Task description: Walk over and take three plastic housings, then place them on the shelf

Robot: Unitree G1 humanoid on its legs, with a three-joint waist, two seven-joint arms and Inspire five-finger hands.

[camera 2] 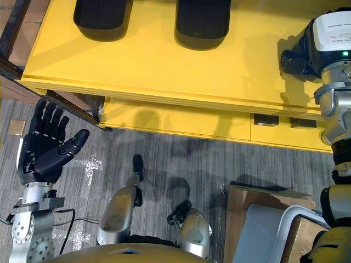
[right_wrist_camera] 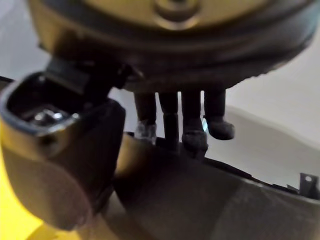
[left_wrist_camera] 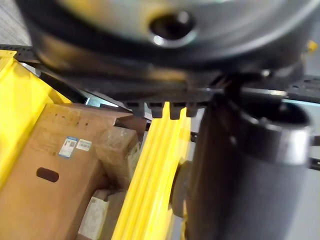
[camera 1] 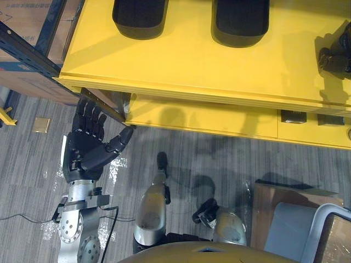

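Two black plastic housings point(camera 1: 140, 16) point(camera 1: 241, 19) lie side by side at the far part of the yellow surface point(camera 1: 192, 66), apart from each other and well away from both hands. We see the left hand point(camera 1: 88, 145) low at the left, beneath the near edge of that surface and over the grey floor point(camera 1: 219, 159), released, its fingers point(camera 1: 90, 118) straight and spread and its thumb out to the side, holding nothing. The right hand point(camera 2: 296, 60) is moving at the right end of the yellow surface. Its wrist view shows a dark curved body point(right_wrist_camera: 200, 190) just under it, and this is a third housing, but we cannot tell whether the hand grasps it. A brown cardboard box point(left_wrist_camera: 60, 165) sits beside the yellow edge near the left hand
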